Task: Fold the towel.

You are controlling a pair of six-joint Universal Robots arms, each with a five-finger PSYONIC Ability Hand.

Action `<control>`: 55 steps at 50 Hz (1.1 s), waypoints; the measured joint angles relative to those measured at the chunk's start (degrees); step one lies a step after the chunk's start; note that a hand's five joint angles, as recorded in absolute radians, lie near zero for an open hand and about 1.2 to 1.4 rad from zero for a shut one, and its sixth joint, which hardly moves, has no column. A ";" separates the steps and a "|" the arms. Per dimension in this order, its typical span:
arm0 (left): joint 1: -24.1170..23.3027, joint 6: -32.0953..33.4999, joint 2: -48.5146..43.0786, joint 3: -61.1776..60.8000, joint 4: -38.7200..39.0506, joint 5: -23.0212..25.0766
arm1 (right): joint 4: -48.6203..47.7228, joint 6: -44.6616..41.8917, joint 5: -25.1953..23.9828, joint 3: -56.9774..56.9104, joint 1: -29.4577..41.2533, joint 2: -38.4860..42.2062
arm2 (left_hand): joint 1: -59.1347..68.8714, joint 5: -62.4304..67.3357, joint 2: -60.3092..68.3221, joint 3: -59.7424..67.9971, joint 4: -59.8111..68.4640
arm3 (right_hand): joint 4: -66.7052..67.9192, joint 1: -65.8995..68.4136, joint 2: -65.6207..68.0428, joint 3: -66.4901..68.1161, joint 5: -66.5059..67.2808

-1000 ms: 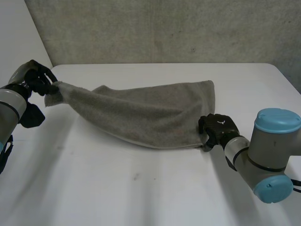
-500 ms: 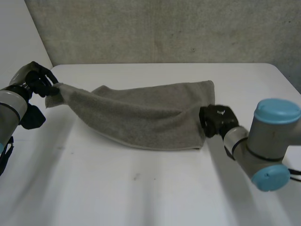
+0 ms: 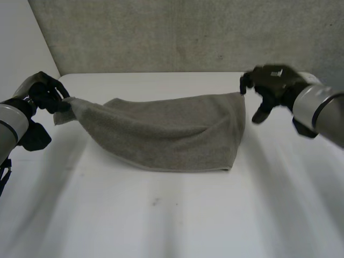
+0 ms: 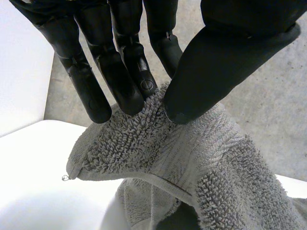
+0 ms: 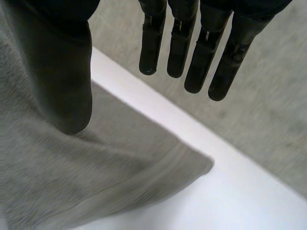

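While the left hand (image 3: pixel 47 95) pinches one end of the towel (image 3: pixel 166 134) up off the table (image 3: pixel 161 215), the right hand (image 3: pixel 271 83) hangs, fingers straight and apart, high above the other end.

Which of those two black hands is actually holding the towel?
The left hand: it pinches a towel corner between thumb and fingers. The right hand hangs open high above the other end.

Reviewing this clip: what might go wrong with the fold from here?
Only the left hand pinches the towel, at one lifted corner; pulling could drag it and skew the fold. The right hand hangs open high above the right end, so its grasp may miss or catch one layer.
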 measured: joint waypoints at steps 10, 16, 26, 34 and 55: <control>-0.05 0.02 -0.08 0.03 0.08 0.00 | -14.85 9.50 0.44 13.81 1.58 4.60 | 0.00 -0.05 0.00 0.00 0.00 | -0.14 -0.47 -0.05 -0.17 -0.49; -0.03 0.03 -0.11 0.05 0.08 0.03 | -19.21 12.74 0.55 16.97 3.31 8.79 | 0.00 -0.05 0.00 0.00 0.00 | -0.14 -0.45 -0.05 -0.17 -0.05; 0.08 0.01 -0.29 0.01 0.08 0.03 | -24.28 13.17 2.95 18.26 6.25 13.72 | 0.00 -0.05 0.00 0.00 0.00 | 0.11 0.60 0.18 0.13 2.27; 0.11 0.01 -0.48 -0.01 0.08 0.03 | -26.17 12.19 4.80 17.27 6.71 15.88 | 0.00 -0.05 0.00 0.00 0.00 | 4.35 4.88 3.49 4.68 6.86; 0.13 0.07 -0.63 -0.07 0.09 0.00 | -27.27 8.85 8.49 14.33 5.81 7.41 | 0.00 -0.05 0.00 0.00 0.00 | 44.80 44.98 43.57 44.44 46.86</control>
